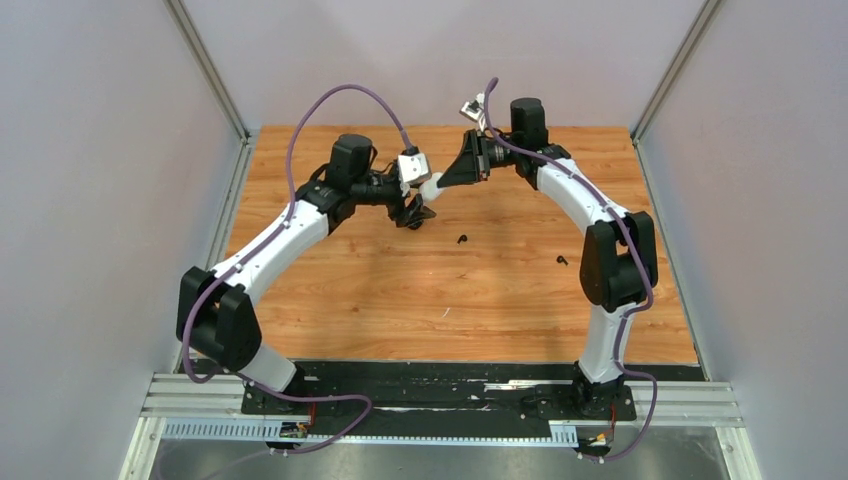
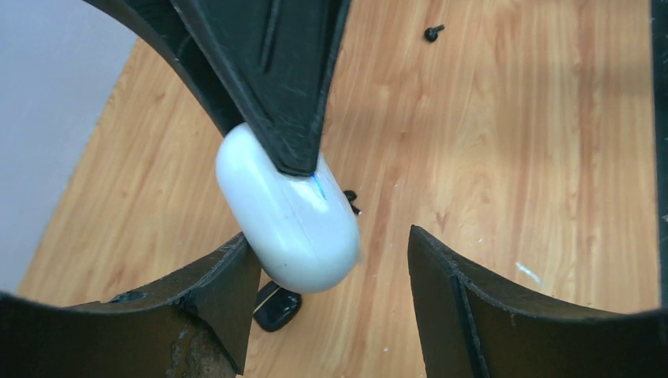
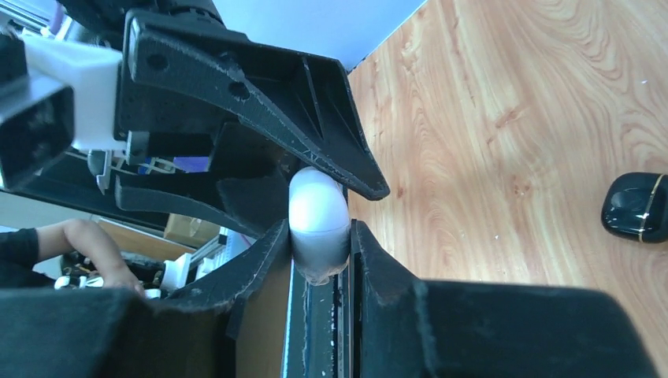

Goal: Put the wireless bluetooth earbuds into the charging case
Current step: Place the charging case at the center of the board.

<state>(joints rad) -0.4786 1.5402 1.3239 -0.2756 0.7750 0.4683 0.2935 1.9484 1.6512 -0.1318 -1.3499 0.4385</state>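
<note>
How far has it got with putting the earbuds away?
Barely begun. Done: nothing visible; black earbuds lie loose on the table. In hand: the right fingers clamp the white case in the air, seemingly shut, while the left fingers stand open around it. Left: opening a case and seating the earbuds.

The right pincer (image 3: 319, 240) clamps the lower end of a white charging case (image 3: 319, 213) between both fingers. The left pincer (image 3: 321, 206) flanks its rounded top. A black case (image 3: 636, 206) lies on the wooden counter (image 3: 488, 118), near the middle.
</note>
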